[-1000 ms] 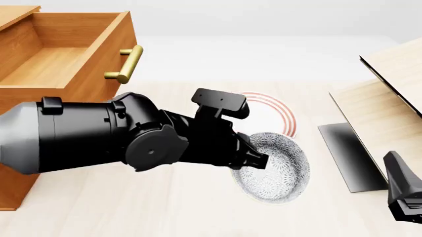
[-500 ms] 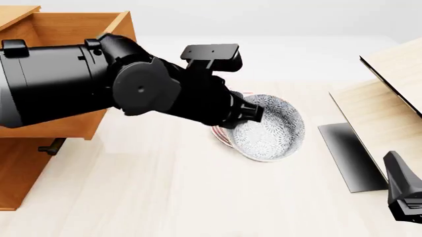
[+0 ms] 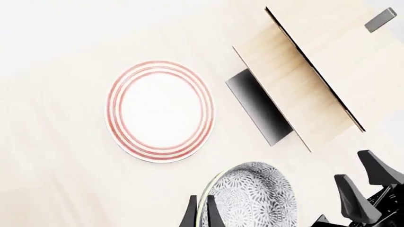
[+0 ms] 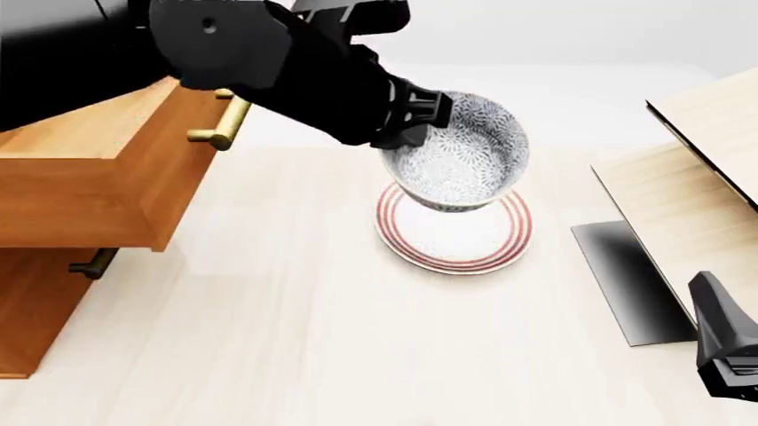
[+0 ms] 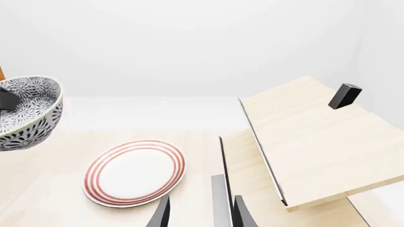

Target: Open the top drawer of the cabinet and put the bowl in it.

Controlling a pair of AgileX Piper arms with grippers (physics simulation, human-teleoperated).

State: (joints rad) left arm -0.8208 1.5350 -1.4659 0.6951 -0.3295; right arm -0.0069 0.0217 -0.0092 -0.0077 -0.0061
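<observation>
The left gripper [image 4: 413, 115] is clamped on the rim of the small round white bowl with fine grey-black speckling [image 4: 460, 155], holding it in the air above the flat white plate with red rings [image 4: 456, 235], high enough, I'd judge, to clear the drawer wall. The orange-brown wooden top drawer [image 4: 113, 182] of the cabinet [image 4: 30, 302] stands pulled out, ready to receive it. The right gripper [image 5: 198, 213] waits low beside the pale light-wood structure [image 5: 309, 142], nothing between its parted fingers.

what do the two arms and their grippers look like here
Both are glossy black. The left arm is a fat cylindrical segment leading to a rounded joint and a boxy camera mount, ending in the left gripper with thin dark tapered fingers. The right gripper shows a wedge-shaped black finger. No cables or markings are visible.
</observation>
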